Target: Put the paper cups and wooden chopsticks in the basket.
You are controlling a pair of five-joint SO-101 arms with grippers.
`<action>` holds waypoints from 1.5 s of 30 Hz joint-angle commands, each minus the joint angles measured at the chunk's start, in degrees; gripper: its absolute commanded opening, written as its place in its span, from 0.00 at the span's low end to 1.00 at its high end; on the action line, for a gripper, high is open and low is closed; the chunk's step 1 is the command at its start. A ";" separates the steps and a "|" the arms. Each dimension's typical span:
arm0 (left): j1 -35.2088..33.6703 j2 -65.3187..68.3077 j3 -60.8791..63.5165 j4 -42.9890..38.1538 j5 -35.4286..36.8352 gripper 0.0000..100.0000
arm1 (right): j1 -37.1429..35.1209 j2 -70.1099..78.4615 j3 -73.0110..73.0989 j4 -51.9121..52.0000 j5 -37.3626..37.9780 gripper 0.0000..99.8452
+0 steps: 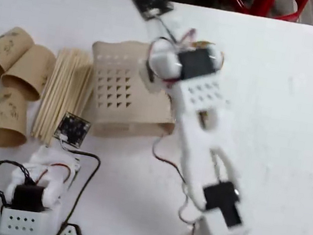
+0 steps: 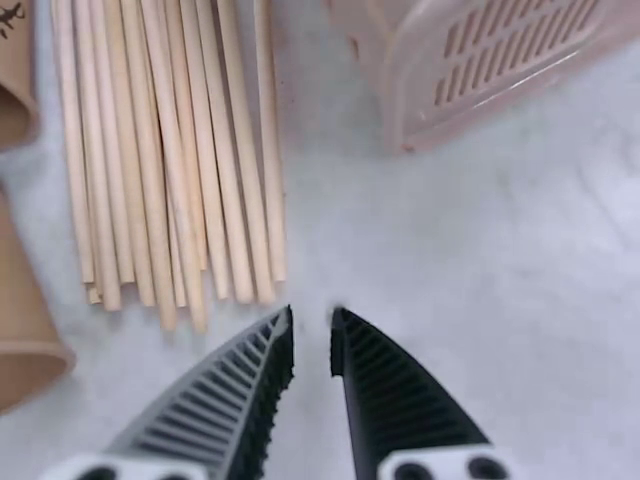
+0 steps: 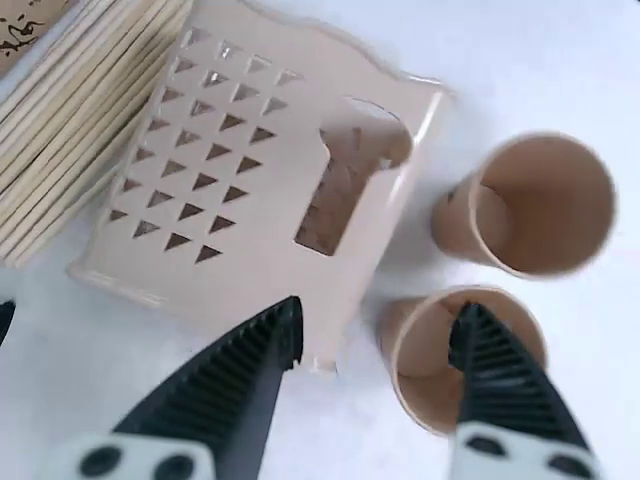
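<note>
**Step in hand.** The right claw (image 3: 382,308) is spread wide and holds nothing. It is poised over the nearer brown paper cup (image 3: 425,365), which stands upright on the white desk (image 1: 288,114), just beside the beige perforated plastic basket (image 3: 250,200). One finger stands across the cup's mouth. I judge the sound grip to be one finger inside the mouth and one outside the wall, closed gently, since a hard pinch would likely crush the paper. The basket shows a perforated face upward. I cannot tell which way its opening faces, and I would settle that before any drop.

**Surroundings.** A second brown paper cup (image 3: 535,205) stands near the first and may tip if nudged. Three more brown paper cups (image 1: 4,117) and the bundle of pale wooden chopsticks (image 1: 62,91) lie on the basket's other side. The left claw (image 2: 310,318) is empty, its fingers a narrow slit apart, just short of the chopstick ends.
</note>
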 commanded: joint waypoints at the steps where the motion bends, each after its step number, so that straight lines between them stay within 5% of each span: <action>1: -0.22 -0.13 -0.09 0.18 -0.18 0.08 | 9.10 -9.54 1.67 1.71 3.87 0.25; 10: -0.22 -0.13 -0.09 0.18 -0.18 0.08 | 26.59 -6.37 25.67 -12.53 10.11 0.30; 26: -0.22 -0.13 -0.09 0.18 -0.18 0.08 | 26.24 8.13 26.73 -21.93 9.49 0.31; 37: -0.22 -0.13 -0.09 0.18 -0.18 0.08 | 27.12 14.99 26.64 -24.57 9.49 0.04; 45: -0.22 -0.13 -0.09 0.18 -0.18 0.08 | 35.65 6.11 26.37 -22.46 10.11 0.02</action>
